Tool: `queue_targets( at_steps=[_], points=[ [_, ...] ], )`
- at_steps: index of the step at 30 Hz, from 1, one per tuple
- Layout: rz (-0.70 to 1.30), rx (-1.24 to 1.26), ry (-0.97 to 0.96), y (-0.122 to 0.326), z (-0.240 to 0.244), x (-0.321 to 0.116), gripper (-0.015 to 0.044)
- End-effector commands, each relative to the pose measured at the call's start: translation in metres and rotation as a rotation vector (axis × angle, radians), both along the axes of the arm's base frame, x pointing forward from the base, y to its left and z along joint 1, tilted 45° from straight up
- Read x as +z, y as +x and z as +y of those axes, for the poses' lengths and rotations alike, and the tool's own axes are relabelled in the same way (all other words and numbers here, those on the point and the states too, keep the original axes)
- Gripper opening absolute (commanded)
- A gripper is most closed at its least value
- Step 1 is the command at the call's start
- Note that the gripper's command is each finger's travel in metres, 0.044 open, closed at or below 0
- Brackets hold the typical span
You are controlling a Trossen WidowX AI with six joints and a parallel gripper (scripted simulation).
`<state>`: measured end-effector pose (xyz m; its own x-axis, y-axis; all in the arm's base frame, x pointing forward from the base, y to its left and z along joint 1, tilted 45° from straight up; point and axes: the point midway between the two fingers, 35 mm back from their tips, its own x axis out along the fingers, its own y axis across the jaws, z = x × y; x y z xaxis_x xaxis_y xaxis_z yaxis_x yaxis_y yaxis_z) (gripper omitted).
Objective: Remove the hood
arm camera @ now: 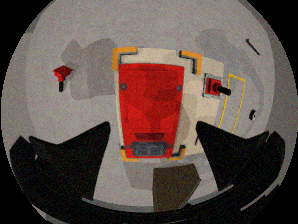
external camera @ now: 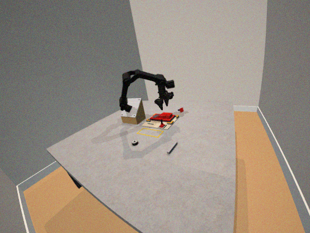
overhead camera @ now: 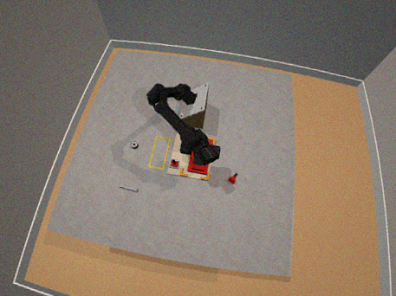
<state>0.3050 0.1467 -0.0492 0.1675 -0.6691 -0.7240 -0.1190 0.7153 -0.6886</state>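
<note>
The red toy car [overhead camera: 193,163] [external camera: 167,115] [arm camera: 150,102] sits on a cream board [overhead camera: 176,155] [arm camera: 200,107] between orange corner brackets. The wrist view shows its red top, with a small dark round spot on each side and a grey grille-like part at the lower end. I cannot tell where the hood's edges run. My gripper [external camera: 164,107] [arm camera: 154,126] is open and empty. It points down above the car, clear of it, its fingers to either side of the car in the wrist view. The marked area, a yellow outline [overhead camera: 156,167] [external camera: 148,135] [arm camera: 237,77], lies beside the board with nothing inside.
A red piece with a black peg [overhead camera: 174,163] [external camera: 161,125] [arm camera: 214,87] stands on the board. Another red piece [overhead camera: 232,180] [external camera: 181,110] [arm camera: 62,72] lies opposite. A small wheel [overhead camera: 134,144] [external camera: 135,143], a thin rod [overhead camera: 129,188] [external camera: 172,148] and a wedge-shaped block [external camera: 137,120] [arm camera: 172,187] are nearby.
</note>
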Motion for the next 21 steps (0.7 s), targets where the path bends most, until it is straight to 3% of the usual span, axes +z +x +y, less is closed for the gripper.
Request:
queue_targets(
  at_steps=[1,21],
  points=[
    [-0.005,-0.007,-0.003,0.002,-0.002,-0.001,0.044],
    [-0.005,-0.007,-0.003,0.006,-0.012,-0.013,0.044]
  ],
)
